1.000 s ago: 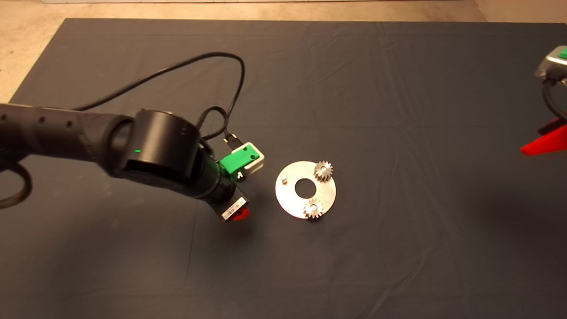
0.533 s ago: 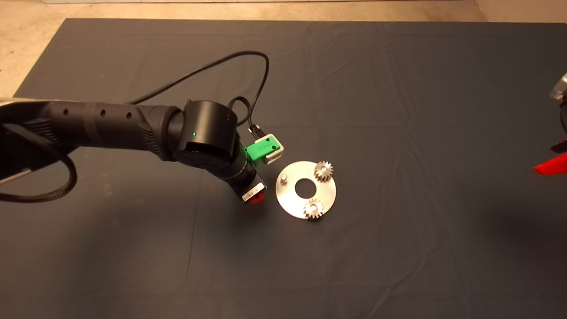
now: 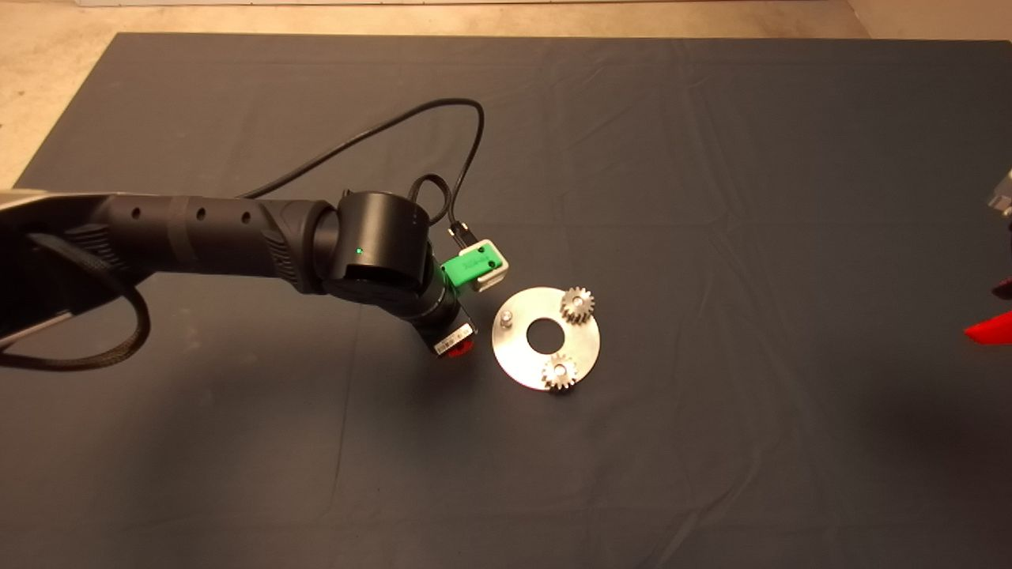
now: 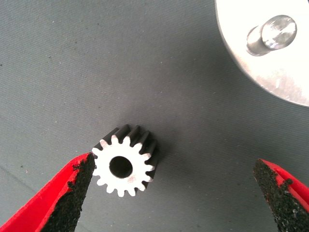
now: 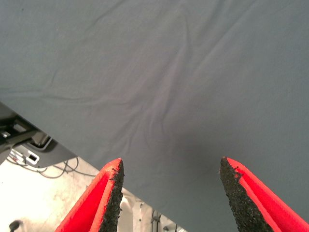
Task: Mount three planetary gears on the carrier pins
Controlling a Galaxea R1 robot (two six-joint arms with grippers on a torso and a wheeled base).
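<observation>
Red fingers of the left hand gape around the third gear, lying loose on the counter. Two gears sit pinned; one pin bare. Right hand open, empty, cut off at the edge.

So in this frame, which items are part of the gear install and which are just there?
Part of the job:
- loose gear lying on the mat between the open left gripper fingers
- carrier disc
- bare pin
- two gears already seated

Just there:
- dark mat
- right gripper, open, at the mat's edge
- floor clutter beyond the mat
</observation>
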